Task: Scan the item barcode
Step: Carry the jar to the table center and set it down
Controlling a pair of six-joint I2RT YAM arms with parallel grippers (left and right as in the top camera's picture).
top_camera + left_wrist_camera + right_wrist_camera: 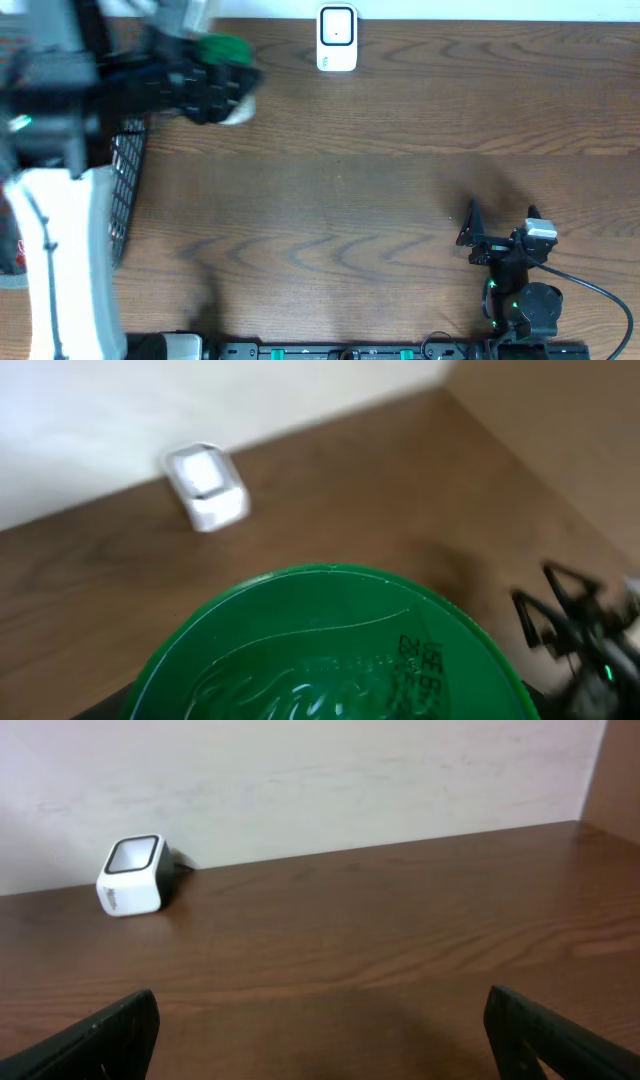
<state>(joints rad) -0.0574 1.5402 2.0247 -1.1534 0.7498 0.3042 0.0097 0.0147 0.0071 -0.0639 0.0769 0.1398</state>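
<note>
table [380, 200]: brown wood grain, with a pale wall along its far edge.
left arm [60, 260]: mine, blurred, reaching over the far-left corner.
plastic basket [125, 190]: grey, with slotted sides, at the left edge, partly under my left arm.
green-lidded tub [330, 650]: in my left gripper, off the table at the far left, left of the scanner and well apart from it. The lid fills the bottom of my wrist view, with dark print near its right rim, too blurred to read.
left gripper [210, 85]: closed partway around the tub.
right gripper [500, 215]: near the front-right edge, its 2 fingers [110, 1030] spread wide with nothing between them.
scanner [337, 38]: small white box at the far edge, centre, against the wall.
</note>
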